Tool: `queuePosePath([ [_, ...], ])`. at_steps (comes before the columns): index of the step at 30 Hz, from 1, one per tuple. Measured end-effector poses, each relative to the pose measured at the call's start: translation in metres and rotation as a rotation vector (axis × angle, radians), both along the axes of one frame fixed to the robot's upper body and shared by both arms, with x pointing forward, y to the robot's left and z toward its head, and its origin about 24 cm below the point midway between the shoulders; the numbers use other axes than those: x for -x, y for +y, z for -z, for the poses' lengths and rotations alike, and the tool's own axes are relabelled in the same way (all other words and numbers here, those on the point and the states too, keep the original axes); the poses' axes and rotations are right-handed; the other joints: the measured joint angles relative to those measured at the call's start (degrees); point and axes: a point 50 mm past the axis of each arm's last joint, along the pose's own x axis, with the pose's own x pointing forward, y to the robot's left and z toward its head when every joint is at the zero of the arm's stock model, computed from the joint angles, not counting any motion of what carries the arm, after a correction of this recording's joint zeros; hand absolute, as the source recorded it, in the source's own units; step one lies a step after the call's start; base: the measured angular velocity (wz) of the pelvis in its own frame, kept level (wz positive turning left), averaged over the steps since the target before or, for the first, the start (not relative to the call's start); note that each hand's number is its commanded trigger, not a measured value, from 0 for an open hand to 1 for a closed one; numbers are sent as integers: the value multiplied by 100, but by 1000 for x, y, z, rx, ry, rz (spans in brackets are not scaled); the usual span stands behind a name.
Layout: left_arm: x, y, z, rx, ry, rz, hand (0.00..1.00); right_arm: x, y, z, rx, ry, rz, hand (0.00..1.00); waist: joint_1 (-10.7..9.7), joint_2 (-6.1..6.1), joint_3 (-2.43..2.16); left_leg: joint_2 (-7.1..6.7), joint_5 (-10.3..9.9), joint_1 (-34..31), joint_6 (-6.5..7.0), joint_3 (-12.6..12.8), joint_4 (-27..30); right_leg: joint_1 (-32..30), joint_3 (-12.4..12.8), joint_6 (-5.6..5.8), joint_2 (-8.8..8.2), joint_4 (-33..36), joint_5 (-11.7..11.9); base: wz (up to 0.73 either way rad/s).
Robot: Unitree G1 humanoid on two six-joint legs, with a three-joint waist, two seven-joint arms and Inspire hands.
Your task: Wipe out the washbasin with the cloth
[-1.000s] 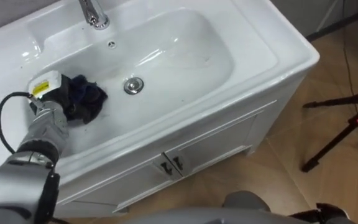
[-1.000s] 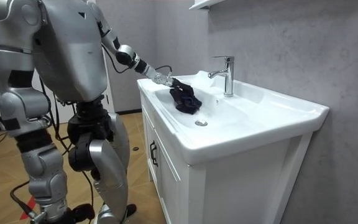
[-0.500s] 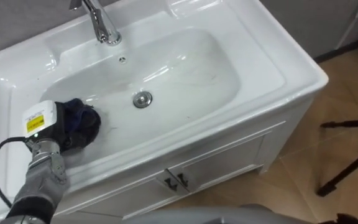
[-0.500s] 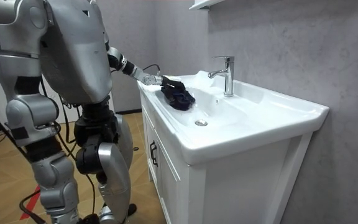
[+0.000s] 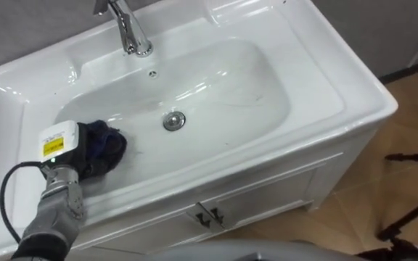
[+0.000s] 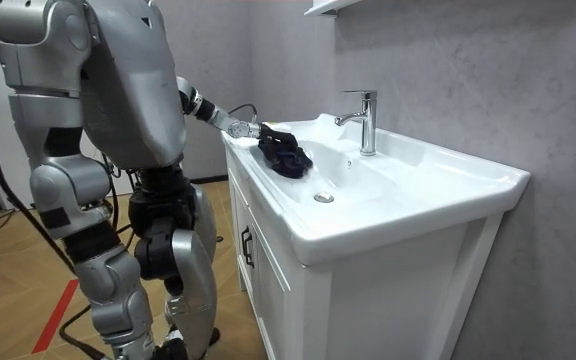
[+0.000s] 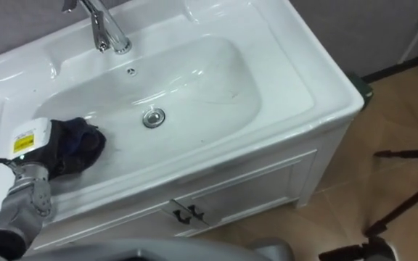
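Left eye view: left hand (image 5: pixel 64 154) buried in the crumpled dark-blue cloth (image 5: pixel 109 145) at the white ceramic basin's (image 5: pixel 227 76) left end, farther from the round metal drain (image 5: pixel 173 121) than a second ago; I cannot tell how its fingers are set.

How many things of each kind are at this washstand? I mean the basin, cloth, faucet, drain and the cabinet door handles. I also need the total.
basin: 1
dark cloth: 1
faucet: 1
drain: 1
cabinet door handles: 2
Total: 6
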Motion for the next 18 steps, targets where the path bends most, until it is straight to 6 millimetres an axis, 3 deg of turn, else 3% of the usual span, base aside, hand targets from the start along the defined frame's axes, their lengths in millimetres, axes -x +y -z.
queuePosePath([
  [3,-9,-8,-1,-15,-4,20,100,8,1,1,-4,21,8,0,-74,-4,39,-51,1,-110,1,6,-1,-169,35,44,-49,154,-72,9],
  [7,-29,-16,-7,-26,-29,45,100,9,6,4,-20,25,16,0,-201,-44,135,-74,2,-344,1,41,15,-507,70,54,-59,330,-81,-4],
  [17,-80,-27,-20,-72,-6,68,100,-7,15,8,-65,24,-39,0,-652,-47,190,-144,-3,-774,12,332,125,-1071,157,116,-157,662,-120,-2],
  [18,-86,-29,-22,-79,0,75,100,-9,15,8,-68,25,-43,0,-659,-51,215,-157,-3,-788,12,338,178,-1093,201,127,-170,704,-127,-12],
])
